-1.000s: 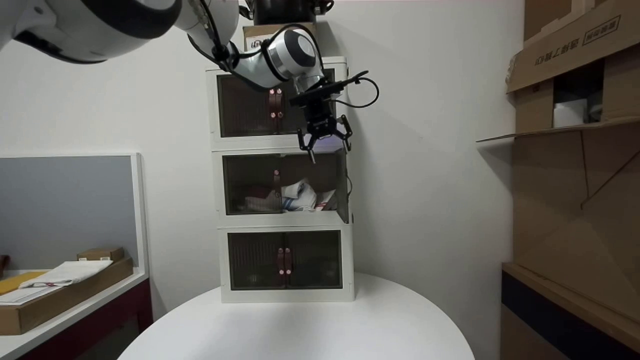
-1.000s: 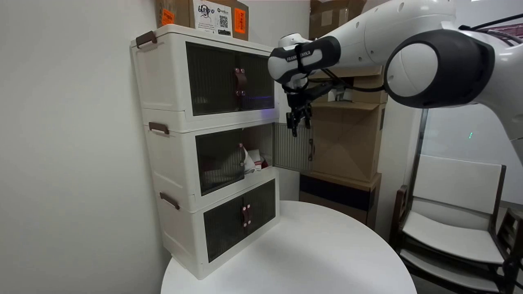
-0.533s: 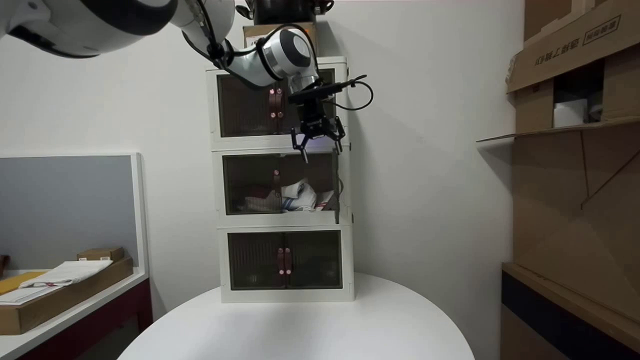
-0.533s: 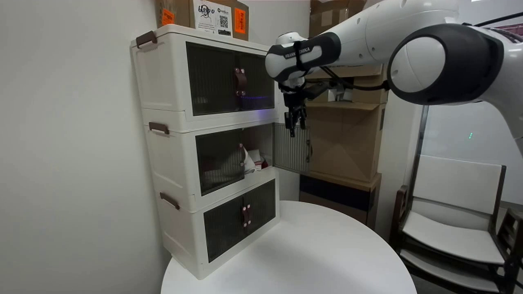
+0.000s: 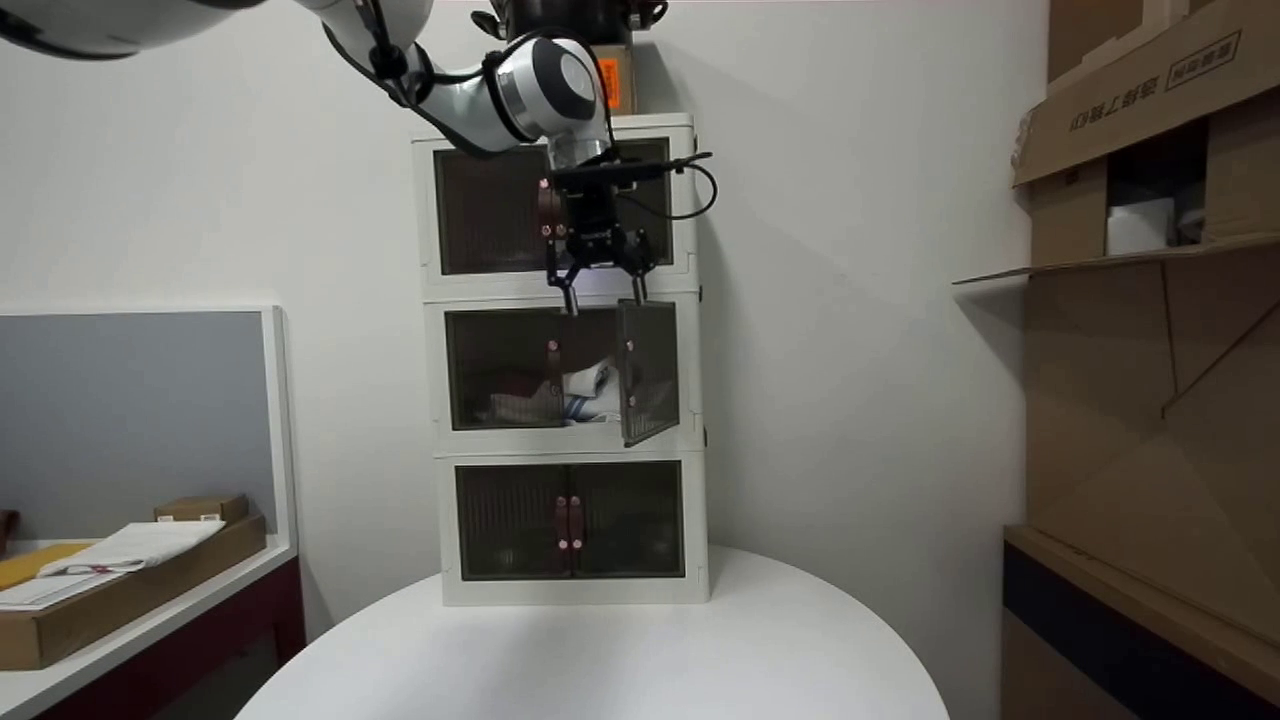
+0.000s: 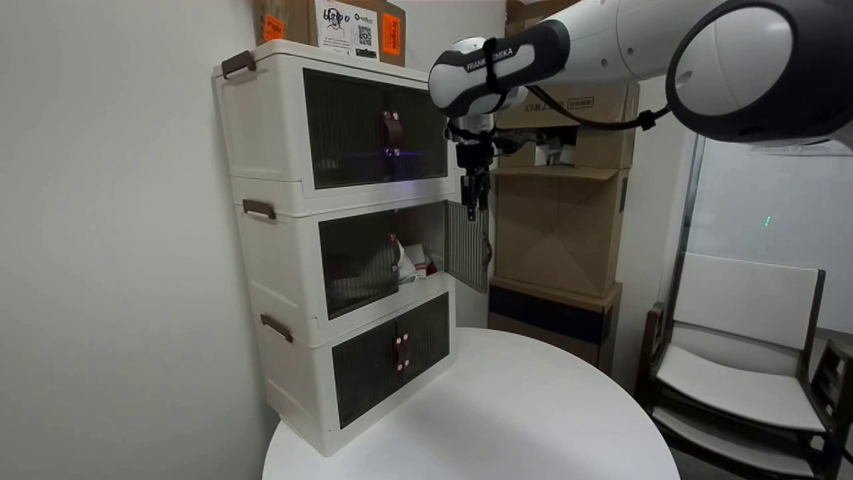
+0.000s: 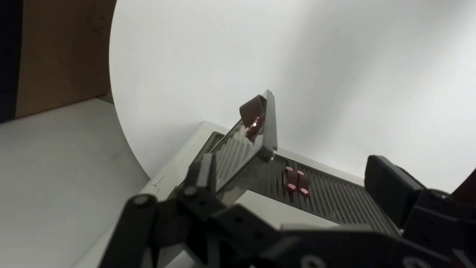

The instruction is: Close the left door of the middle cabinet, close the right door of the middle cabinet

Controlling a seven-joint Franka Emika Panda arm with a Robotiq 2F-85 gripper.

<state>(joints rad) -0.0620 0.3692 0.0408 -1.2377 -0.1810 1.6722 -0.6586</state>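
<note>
The middle cabinet point(image 5: 495, 443) is white with dark ribbed doors. Its left door point(image 5: 500, 365) sits flush in the frame, also in an exterior view point(image 6: 356, 267). Its right door point(image 5: 657, 370) stands ajar, swung outward, in both exterior views point(image 6: 464, 250). White cloths point(image 5: 590, 400) show inside. My gripper point(image 5: 605, 298) is open and empty, at the top edge of the right door, one finger by that door's outer side. In the wrist view the gripper point(image 7: 293, 173) straddles the right door point(image 7: 238, 154); its brown handle point(image 7: 253, 111) shows. Contact with the door cannot be told for certain.
The upper cabinet point(image 6: 346, 127) and the lower cabinet point(image 6: 380, 360) have shut doors. The stack stands on a round white table point(image 6: 506, 400). Cardboard boxes point(image 6: 563, 227) stand beyond the right door, and a chair point(image 6: 740, 373) is farther off. A box point(image 6: 360, 30) sits on top.
My gripper has moved toward the left door's side of the cabinet, staying open. The right door has swung partway inward with it. The left door has not moved.
</note>
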